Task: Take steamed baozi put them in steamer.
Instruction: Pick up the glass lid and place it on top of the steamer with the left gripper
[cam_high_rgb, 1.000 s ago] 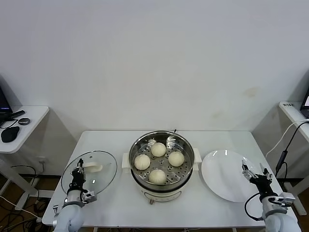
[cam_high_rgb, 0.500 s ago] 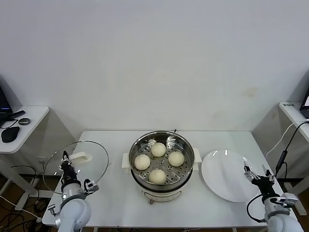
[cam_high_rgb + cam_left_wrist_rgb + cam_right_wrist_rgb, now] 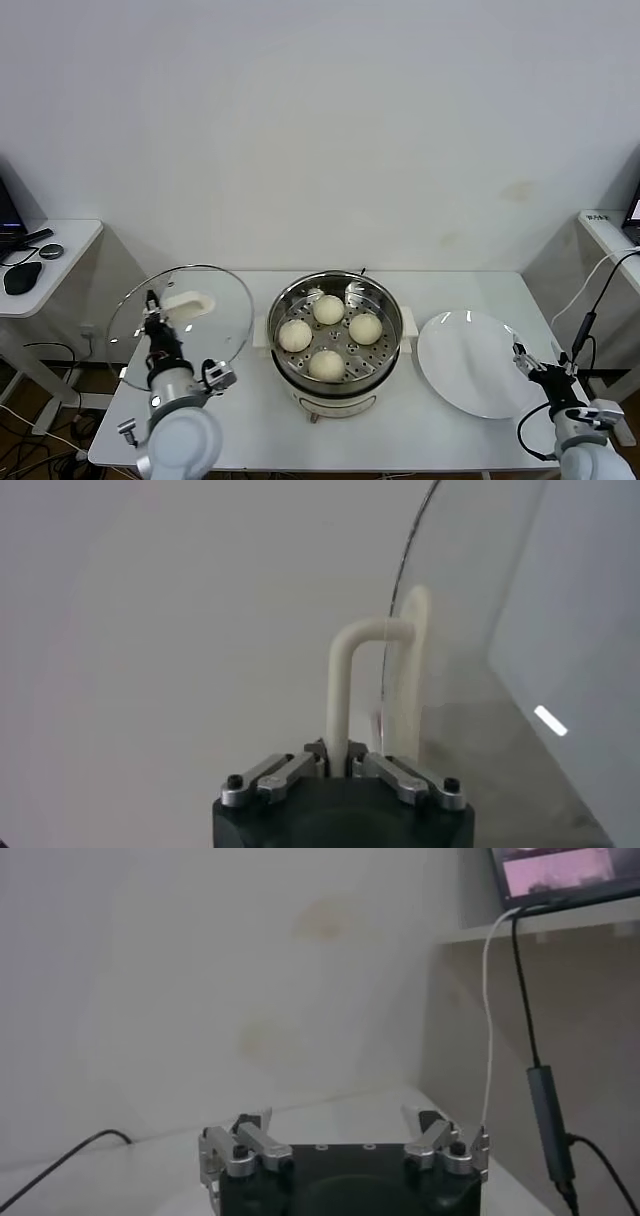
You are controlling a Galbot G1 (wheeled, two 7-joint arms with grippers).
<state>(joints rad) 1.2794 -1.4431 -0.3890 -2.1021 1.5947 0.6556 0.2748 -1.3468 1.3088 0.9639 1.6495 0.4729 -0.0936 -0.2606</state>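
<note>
Left of steamer (image 3: 335, 335): left gripper (image 3: 152, 303) clamped on glass lid (image 3: 180, 312) handle, raised, tilted | inside steamer: four baozi (image 3: 328, 309) | right of plate (image 3: 470, 362): right gripper (image 3: 537, 367) spread wide, idle | advice: level lid, centre over rim, lower gently.

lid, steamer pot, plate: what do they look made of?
Lid: clear glass by the look, the table shows through it; white handle, probably plastic, smooth and matte.
Pot: polished stainless steel, mirror reflections on the wall, perforated tray inside.
Plate: glossy white, ceramic or melamine, can't tell which.
</note>
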